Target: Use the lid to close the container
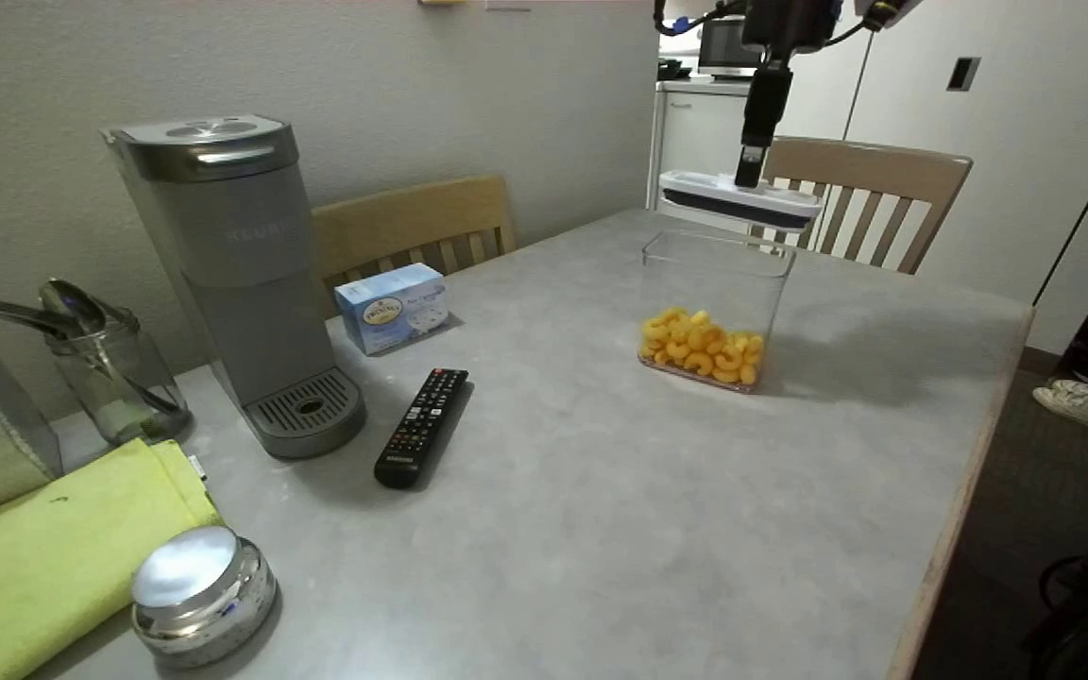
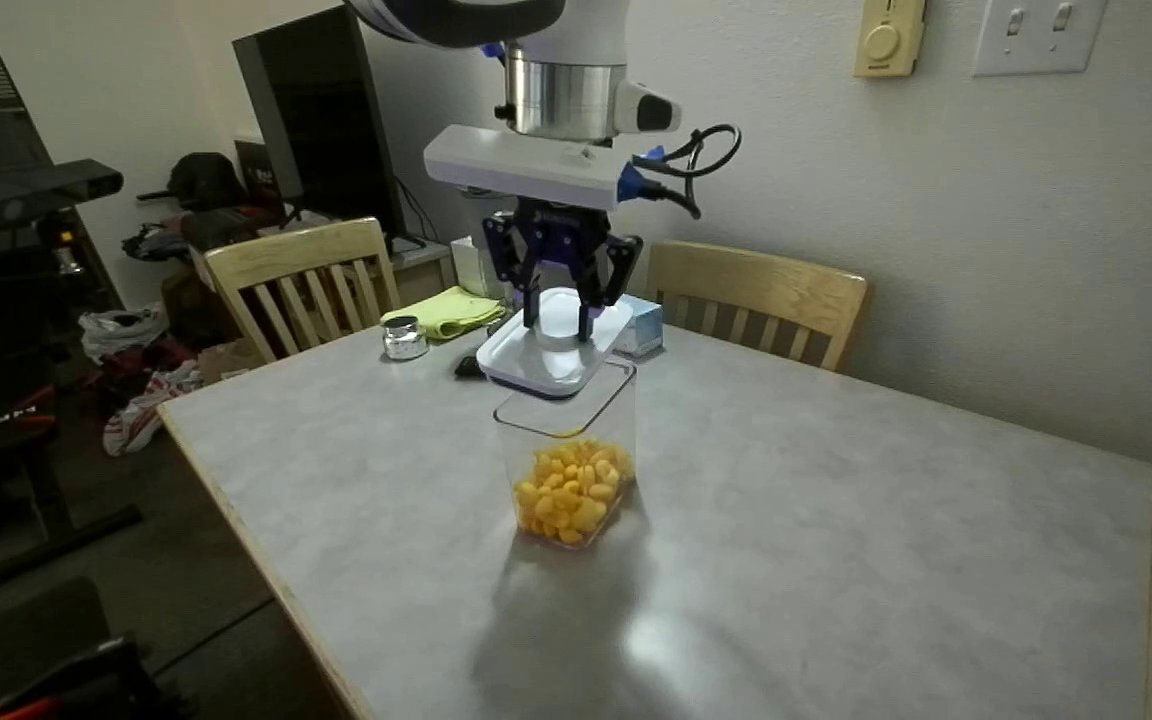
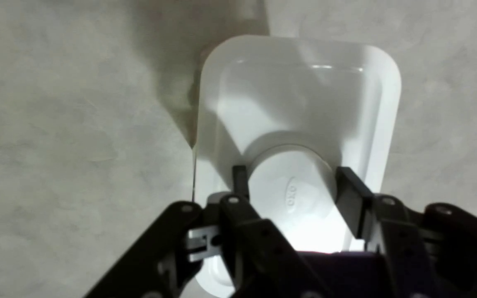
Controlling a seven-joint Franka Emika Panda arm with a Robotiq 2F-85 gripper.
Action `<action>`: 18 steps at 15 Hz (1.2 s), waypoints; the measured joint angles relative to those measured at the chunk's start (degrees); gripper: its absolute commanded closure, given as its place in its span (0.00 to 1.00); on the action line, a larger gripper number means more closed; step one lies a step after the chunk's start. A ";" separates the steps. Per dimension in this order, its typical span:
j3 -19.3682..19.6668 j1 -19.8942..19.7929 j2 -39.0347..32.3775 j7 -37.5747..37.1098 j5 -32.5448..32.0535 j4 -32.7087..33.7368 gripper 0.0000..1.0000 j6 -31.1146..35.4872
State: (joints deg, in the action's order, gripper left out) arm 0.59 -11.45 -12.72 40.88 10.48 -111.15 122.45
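Shiny jar (image 1: pixel 204 600), cloth (image 1: pixel 72 548) and remote (image 1: pixel 421 430) lie apart from gripper (image 2: pixel 558 322) clamped on lid (image 2: pixel 526 360).

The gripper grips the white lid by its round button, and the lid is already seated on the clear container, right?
Not seated: an exterior view shows the white lid above the clear container, a gap between them. The rest stands: the gripper grips it by the round button.
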 measured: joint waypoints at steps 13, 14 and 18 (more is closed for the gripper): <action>2.73 -0.69 0.42 3.06 5.54 -5.32 0.71 1.76; 2.73 -0.74 0.02 3.88 6.73 -5.37 0.71 2.01; 2.57 -0.73 -0.38 7.28 10.43 -5.35 0.71 2.36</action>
State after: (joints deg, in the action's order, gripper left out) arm 3.16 -12.18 -13.11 48.16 20.91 -116.50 124.81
